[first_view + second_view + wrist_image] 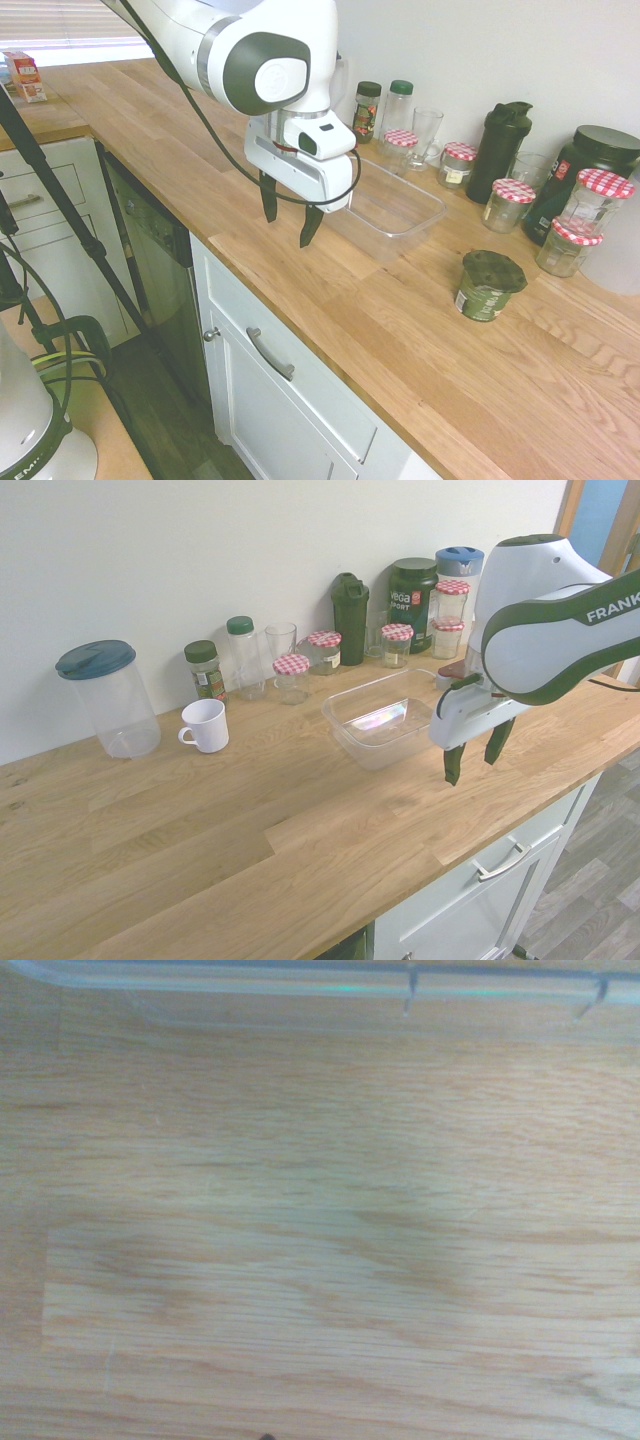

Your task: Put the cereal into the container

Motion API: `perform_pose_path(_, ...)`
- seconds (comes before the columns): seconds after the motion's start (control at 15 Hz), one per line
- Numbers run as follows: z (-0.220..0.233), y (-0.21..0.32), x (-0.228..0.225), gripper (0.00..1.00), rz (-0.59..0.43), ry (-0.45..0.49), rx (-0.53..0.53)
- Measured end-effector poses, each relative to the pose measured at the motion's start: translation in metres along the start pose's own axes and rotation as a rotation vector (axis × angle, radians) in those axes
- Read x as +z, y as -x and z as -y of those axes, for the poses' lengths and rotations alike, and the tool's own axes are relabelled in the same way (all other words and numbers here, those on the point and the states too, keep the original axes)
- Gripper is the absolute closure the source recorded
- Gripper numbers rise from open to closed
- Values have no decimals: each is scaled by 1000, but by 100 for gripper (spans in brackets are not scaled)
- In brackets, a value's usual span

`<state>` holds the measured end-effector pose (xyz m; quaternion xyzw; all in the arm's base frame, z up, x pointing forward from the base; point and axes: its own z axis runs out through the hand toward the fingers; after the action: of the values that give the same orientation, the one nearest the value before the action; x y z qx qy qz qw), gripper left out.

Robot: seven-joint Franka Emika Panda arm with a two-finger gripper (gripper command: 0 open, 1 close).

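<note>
Looks like a home kitchen. Shows a wooden worktop [300, 265] under the clear plastic tub [385, 720], and lower down than the tub, on its side away from the wall, white cabinets [285, 375] with metal handles and a built-in appliance front [155, 265]. Also suggests cooking and eating: jars with red-checked lids [396, 645] between tub and wall, white mug [206, 726] well apart from the tub.

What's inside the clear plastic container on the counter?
Nothing shows inside the clear container; its floor is visible with only a glare on it. In the first exterior view, the arm's pincer hides a little of the container's left side.
</note>
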<state>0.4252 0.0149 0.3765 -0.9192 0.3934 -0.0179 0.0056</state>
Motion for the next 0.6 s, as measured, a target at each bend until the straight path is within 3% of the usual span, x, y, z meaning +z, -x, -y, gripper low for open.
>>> perform_pose_path(0.33, 9, -11, -17, 0, -47, -37, 60)
perform_pose_path(0.6, -17, -81, -71, 0, -139, -58, 176)
